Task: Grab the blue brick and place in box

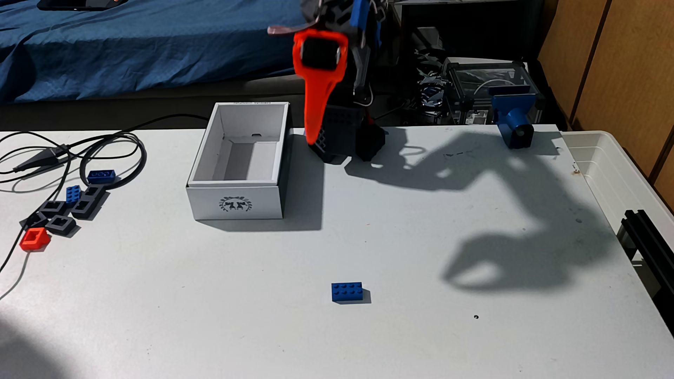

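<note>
Fixed view, claw: the gripper (pixel 316 144) hangs at the back of the table, tips pointing down, just right of the box. The orange finger (pixel 316 105) is long and tapered, and the dark one sits right behind it, so honestly you can't tell how wide the gap is from this angle. Nothing visible between the tips, and they're well above the tabletop.

Fixed view, blue brick: the blue brick (pixel 347 292) lies flat, studs up, out in the open on the white table (pixel 182 291), toward the front and well apart from the claw.

Fixed view, box: the box (pixel 237 204) is open-topped with nothing inside, wreath emblem facing the camera, left of the claw.

Fixed view, left side clutter: a smaller blue brick (pixel 73 193), a darker blue brick (pixel 101 176), some dark grey printed blocks (pixel 87 204), an orange block (pixel 33 238) and black cables (pixel 120 153).

Fixed view, shadow: the arm's big shadow (pixel 510 233) falls across the right half of the table.
</note>
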{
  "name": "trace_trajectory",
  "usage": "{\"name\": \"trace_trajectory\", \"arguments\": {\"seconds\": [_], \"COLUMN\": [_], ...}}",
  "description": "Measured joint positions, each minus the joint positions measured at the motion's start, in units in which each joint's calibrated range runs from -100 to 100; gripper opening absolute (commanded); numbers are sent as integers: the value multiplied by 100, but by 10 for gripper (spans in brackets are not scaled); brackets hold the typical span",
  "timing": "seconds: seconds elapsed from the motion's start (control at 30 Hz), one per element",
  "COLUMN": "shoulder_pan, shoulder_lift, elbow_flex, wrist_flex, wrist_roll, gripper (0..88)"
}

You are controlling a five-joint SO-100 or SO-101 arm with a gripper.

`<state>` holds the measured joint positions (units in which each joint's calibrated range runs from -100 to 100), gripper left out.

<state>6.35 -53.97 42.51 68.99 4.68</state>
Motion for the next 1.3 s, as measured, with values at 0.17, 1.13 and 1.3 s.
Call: {"name": "trace_trajectory", "arguments": {"seconds": [0.17, 1.13, 1.3], "shoulder_pan": [0, -812, -819], "shoulder_lift": [1174, 3615, 4062], "elbow_flex": [-179, -393, -626], "wrist_flex": [0, -1116, -1405], "wrist_roll": [0, -526, -568], "gripper": [15, 10, 10]}}
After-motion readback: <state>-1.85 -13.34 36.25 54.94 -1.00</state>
